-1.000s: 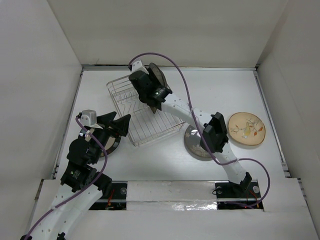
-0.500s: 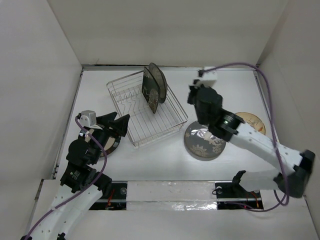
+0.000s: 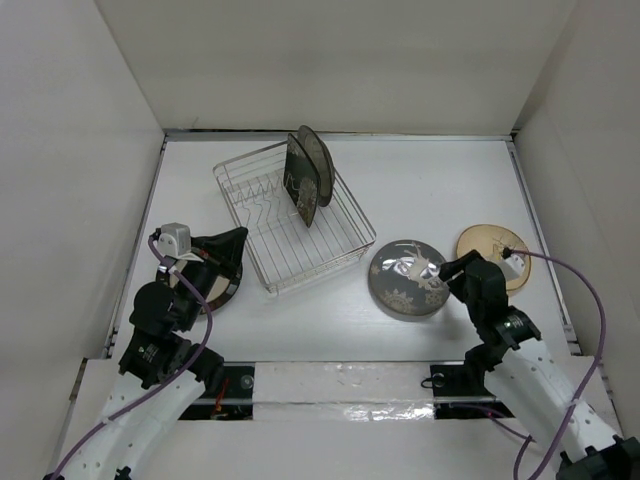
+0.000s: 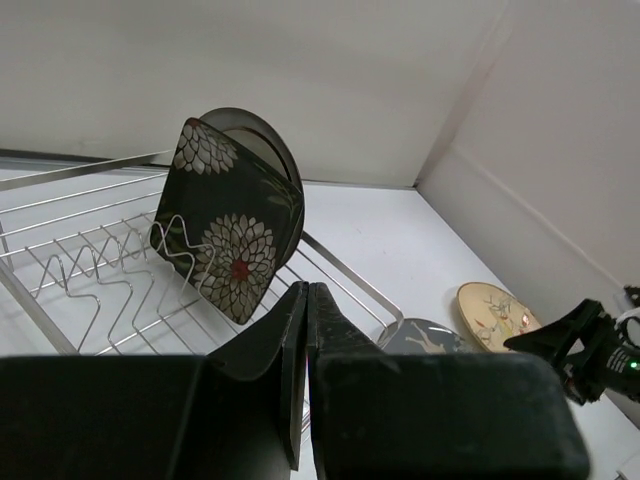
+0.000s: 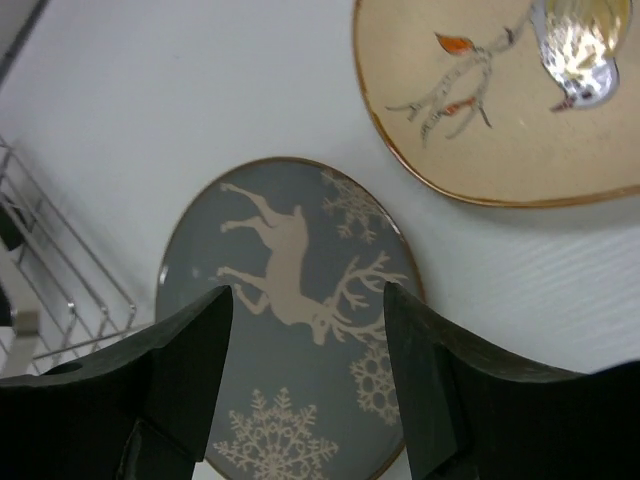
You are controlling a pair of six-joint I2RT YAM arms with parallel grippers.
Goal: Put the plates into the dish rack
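1. From above, we see the silver wire dish rack (image 3: 310, 245) on the white table (image 3: 430, 190). It holds a dark square plate with white flowers (image 3: 299, 185) upright, with a dark round plate (image 3: 317, 158) just behind it. The left gripper (image 3: 238, 237) is clenched above a dark-rimmed round plate (image 3: 220, 290) lying beside the rack. The right gripper (image 3: 443, 270) hangs at the edge of a grey round plate with a pale deer (image 3: 400, 285), and a tan round plate (image 3: 495, 250) lies near.
2. In the left wrist view, we see the fingers (image 4: 330, 330) pressed together with nothing between them. Both racked plates stand ahead.
3. In the right wrist view, we see the jaws spread and empty above the grey plate. The tan plate lies apart from it.
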